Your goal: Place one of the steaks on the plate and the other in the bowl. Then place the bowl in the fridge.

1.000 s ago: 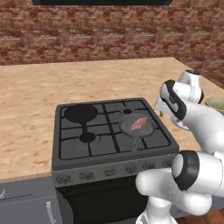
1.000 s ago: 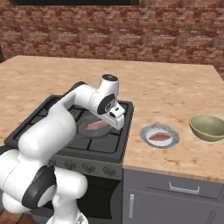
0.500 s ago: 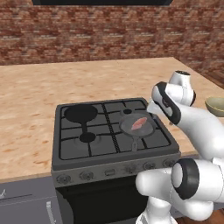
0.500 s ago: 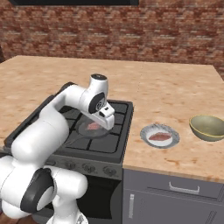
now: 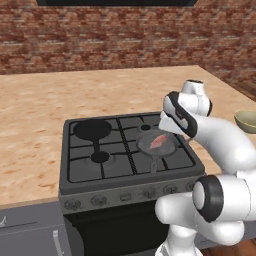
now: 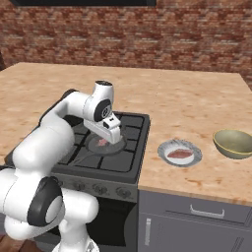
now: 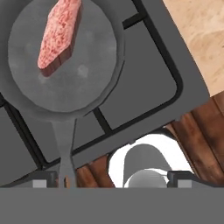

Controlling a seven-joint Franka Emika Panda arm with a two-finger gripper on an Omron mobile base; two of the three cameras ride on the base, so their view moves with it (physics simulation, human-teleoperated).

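One steak lies in the grey frying pan on the stove's front right burner; it also shows as steak and steak. My gripper hovers open above the pan's handle side, holding nothing, seen too as gripper and gripper. The other steak rests on the small plate on the counter right of the stove. Beyond it the olive bowl stands empty, also seen as bowl. The fridge is out of view.
The black stove carries a black skillet on its rear left burner. The pan's handle points toward the stove's front edge. Wooden counter runs on both sides, with a brick wall behind.
The hand has swung left from the stove's right edge to above the pan. Its jaws stayed open. Steaks, plate and bowl have not moved.
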